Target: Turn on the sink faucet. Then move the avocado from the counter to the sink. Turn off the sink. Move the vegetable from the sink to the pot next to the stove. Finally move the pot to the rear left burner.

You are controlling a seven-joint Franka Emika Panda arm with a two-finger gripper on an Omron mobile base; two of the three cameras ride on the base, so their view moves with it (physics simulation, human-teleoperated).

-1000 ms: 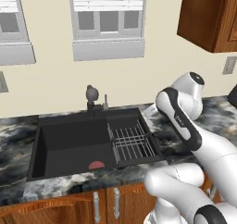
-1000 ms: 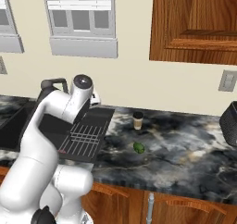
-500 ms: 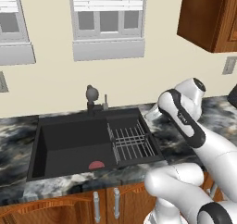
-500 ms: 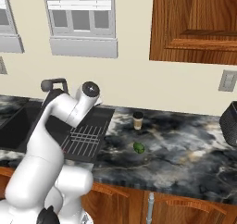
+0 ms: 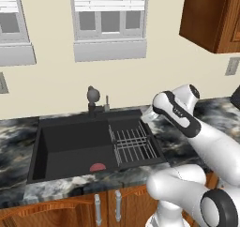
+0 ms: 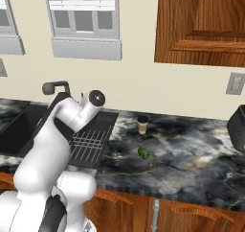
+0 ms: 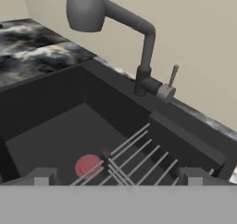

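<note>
Reaching for the faucet lever

Your gripper (image 7: 118,179) is spread wide, holding nothing, above the rack side of the sink (image 7: 55,130). Aim for the thin lever (image 7: 172,75) beside the faucet (image 7: 144,47) base. The avocado (image 6: 143,153) waits right of the sink.

Pincer tips (image 7: 118,179) possibly cropped; dark object (image 6: 238,123) cut off at right.
</note>
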